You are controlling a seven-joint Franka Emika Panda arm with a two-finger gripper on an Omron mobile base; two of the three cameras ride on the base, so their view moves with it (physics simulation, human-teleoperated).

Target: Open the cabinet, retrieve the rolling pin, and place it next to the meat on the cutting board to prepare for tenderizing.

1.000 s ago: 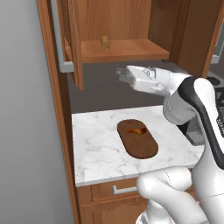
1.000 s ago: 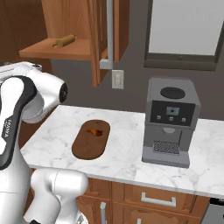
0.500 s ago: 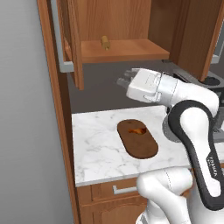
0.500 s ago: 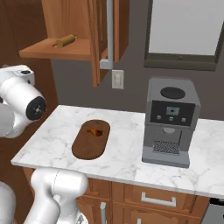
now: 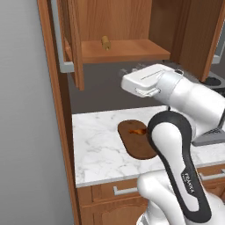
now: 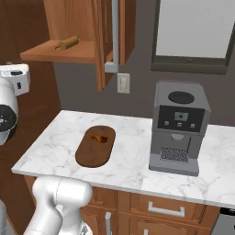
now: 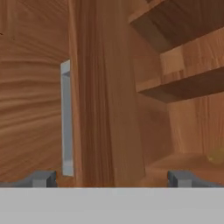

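The rolling pin (image 6: 68, 43) lies on the bottom shelf (image 5: 127, 50) of the cabinet (image 5: 132, 26), whose doors stand open (one door edge (image 7: 105, 109) with its silver bar handle (image 7: 66, 118) is close ahead in the hand view). In the left base view the rolling pin shows end-on as a small tan stub toward the back of the shelf. The gripper (image 7: 113, 178) hangs in the air just below the shelf's front, above the marble counter (image 6: 137, 151), its fingertips (image 7: 43, 178) set wide apart with nothing between them. On the counter lies the cutting board (image 6: 94, 149), and the meat (image 6: 100, 137) rests on its far end. A grey coffee machine (image 6: 179, 128) stands well to the right of the board. A pale blur at the right of the hand view may be the rolling pin, though it is hard to be sure.
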